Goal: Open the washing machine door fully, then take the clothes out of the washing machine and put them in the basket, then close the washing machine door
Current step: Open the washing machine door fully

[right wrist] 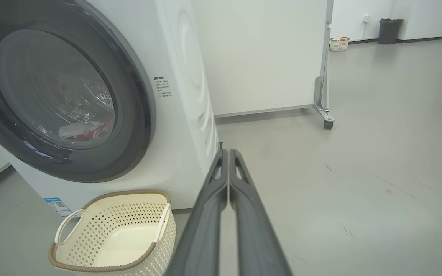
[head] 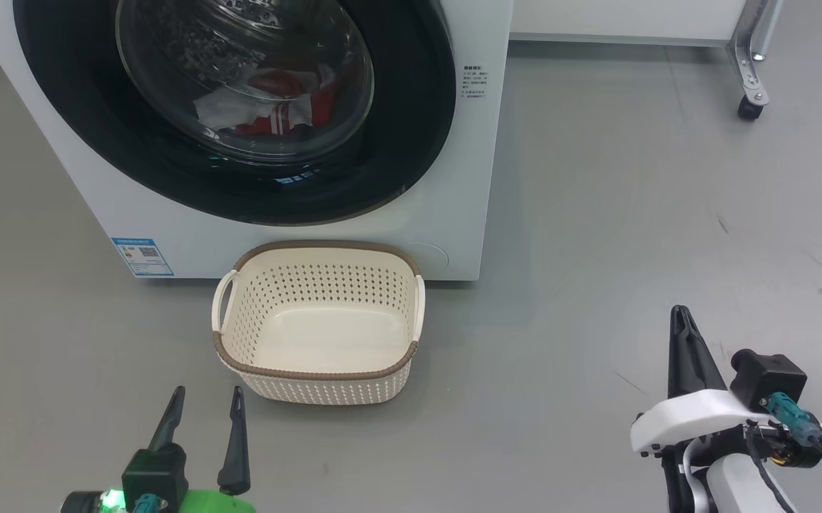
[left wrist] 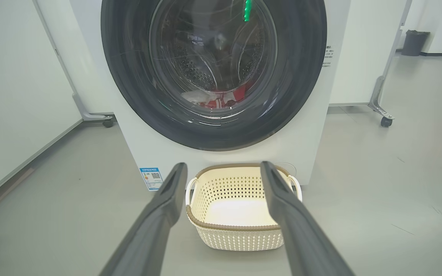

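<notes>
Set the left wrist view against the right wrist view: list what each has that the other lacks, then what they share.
Left wrist view: the open left claw, its fingers framing the basket, with the door seen face-on.
Right wrist view: the shut right claw, the side panel of the washing machine, and a small far basket by the wall.
Shared: the closed door, red and white clothes behind its glass, the empty basket, and a dark bin.
</notes>
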### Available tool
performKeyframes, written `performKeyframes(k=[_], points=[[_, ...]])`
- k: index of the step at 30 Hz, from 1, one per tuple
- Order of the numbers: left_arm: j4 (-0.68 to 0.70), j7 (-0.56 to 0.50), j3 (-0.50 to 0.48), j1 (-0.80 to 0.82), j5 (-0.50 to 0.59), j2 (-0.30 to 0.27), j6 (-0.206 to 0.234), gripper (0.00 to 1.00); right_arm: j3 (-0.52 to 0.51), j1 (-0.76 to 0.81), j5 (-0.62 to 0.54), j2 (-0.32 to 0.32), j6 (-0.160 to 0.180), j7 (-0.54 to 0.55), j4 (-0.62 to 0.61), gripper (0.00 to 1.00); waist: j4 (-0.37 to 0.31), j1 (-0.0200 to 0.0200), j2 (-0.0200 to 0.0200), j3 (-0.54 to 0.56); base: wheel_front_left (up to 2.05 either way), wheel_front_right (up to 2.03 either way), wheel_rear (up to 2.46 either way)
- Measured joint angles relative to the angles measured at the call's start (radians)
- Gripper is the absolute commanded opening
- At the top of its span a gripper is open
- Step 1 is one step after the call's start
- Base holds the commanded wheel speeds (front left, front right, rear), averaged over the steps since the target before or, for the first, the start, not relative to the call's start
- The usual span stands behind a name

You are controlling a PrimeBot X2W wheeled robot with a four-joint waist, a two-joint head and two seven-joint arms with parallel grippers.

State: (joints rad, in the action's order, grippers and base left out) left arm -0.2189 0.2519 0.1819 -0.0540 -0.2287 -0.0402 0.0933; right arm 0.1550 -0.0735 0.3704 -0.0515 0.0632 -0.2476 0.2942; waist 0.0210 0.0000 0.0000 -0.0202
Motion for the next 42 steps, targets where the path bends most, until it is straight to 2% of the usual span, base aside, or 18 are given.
performKeyframes(k=[3,9,14,18,23,34,42], points=[[0.001,0.000,0.007,0.011,0.000,0.000,0.000,1.00,-0.023,0.000,0.048,0.005,-0.007,0.000,-0.005,0.00,0.004,0.0000,0.0000,-0.011,0.00,0.00,0.00],[0.007,0.000,0.022,0.025,0.000,0.000,0.000,1.00,-0.104,-0.019,0.277,0.009,-0.037,0.000,-0.023,0.00,0.016,0.0000,0.0000,-0.042,0.00,0.00,0.00],[0.007,0.000,0.038,0.040,-0.001,0.000,0.000,1.00,-0.146,-0.087,0.524,0.008,-0.052,0.019,-0.046,0.00,0.032,0.0000,0.0000,-0.075,0.00,0.00,0.00],[0.007,0.000,0.053,0.063,-0.001,0.000,0.000,1.00,-0.182,-0.158,0.697,0.009,-0.051,0.058,-0.058,0.00,0.048,0.0000,0.0000,-0.105,0.00,0.00,0.00],[0.007,0.000,0.088,0.093,-0.005,0.000,0.000,1.00,-0.239,-0.246,0.821,0.008,-0.030,0.108,-0.056,0.00,0.079,0.0000,0.0000,-0.138,0.00,0.00,0.00],[0.010,0.000,0.132,0.146,-0.013,0.000,0.000,1.00,-0.282,-0.480,0.896,0.001,0.022,0.234,-0.050,0.00,0.151,0.0000,0.0000,-0.218,0.00,0.00,0.00],[0.026,0.000,0.192,0.201,-0.034,0.001,0.003,1.00,-0.269,-0.642,0.893,-0.074,0.047,0.315,-0.014,0.00,0.209,0.0000,0.0000,-0.296,0.00,0.00,0.00]])
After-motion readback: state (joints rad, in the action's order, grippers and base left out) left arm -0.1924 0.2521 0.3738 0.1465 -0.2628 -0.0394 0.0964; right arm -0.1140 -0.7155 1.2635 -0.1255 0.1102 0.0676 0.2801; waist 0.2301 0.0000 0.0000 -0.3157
